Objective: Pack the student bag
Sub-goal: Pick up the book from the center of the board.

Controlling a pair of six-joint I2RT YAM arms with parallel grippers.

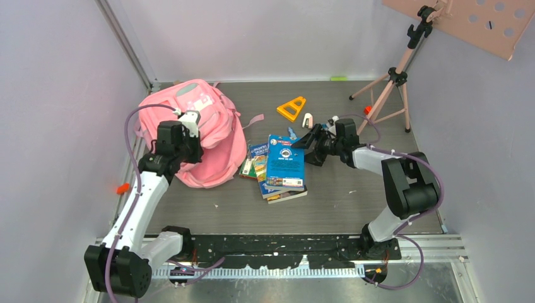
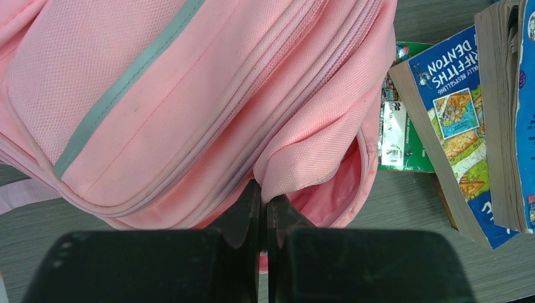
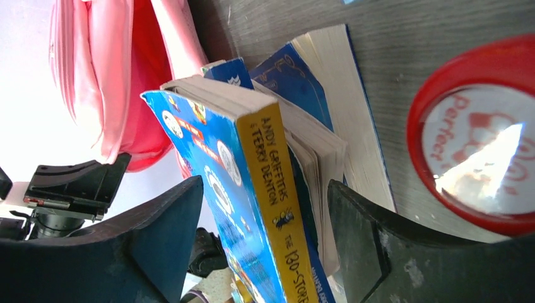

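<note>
The student bag (image 1: pixel 202 136), a large pink backpack, lies at the back left of the table. My left gripper (image 1: pixel 184 144) is shut on the pink fabric edge of its opening; in the left wrist view the jaws (image 2: pixel 264 203) pinch a flap of the bag (image 2: pixel 189 95), with pink lining showing beside them. A stack of books (image 1: pixel 282 167) lies right of the bag. My right gripper (image 1: pixel 310 140) is open. Its fingers (image 3: pixel 165 230) stand on either side of the top blue book with a yellow spine (image 3: pixel 268 164), with gaps on both sides.
An orange triangle ruler (image 1: pixel 291 108) and a small pink-white item (image 1: pixel 307 120) lie behind the books. A red-rimmed round lid (image 3: pixel 479 136) lies by the right gripper. A tripod (image 1: pixel 390 85) stands back right. An orange piece (image 1: pixel 122 187) sits at the left wall.
</note>
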